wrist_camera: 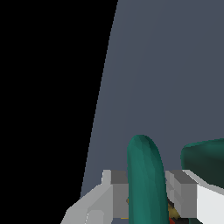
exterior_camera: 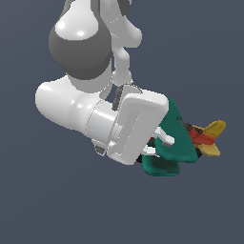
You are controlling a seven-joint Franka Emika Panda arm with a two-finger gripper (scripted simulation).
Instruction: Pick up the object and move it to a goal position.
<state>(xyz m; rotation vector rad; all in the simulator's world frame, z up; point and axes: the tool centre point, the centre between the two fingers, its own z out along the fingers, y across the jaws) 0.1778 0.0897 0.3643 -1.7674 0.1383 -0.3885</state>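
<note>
While the arm [exterior_camera: 71, 102] is the biggest thing in the exterior view, the interesting bit is down at its tip, where the gripper [exterior_camera: 159, 145] is closed in on the toy biplane [exterior_camera: 183, 143]. In the wrist view you can see it pretty clearly: one teal-green wing [wrist_camera: 145, 179] stands up right between the two pale grey fingers [wrist_camera: 116, 192], and both look pressed against it, so the jaws are only as far apart as that wing is thick. A second teal wing edge [wrist_camera: 205, 155] pokes in from the side of that same picture, just beside the other finger. There's a bit of red and yellow showing low down between the fingers too, but it's too small for me to say which part of the plane that is. Back in the exterior view, the plane sticks out from the white hand toward the exterior view's right, tilted rather than level, with its red-orange body [exterior_camera: 200, 136] and a yellow part [exterior_camera: 214, 131] at the far end, away from the hand. I can't tell whether that's the tail or the propeller. The plane isn't touching anything but the gripper as far as I can see, just plain dark blue-grey background [exterior_camera: 38, 205] all around it.
</note>
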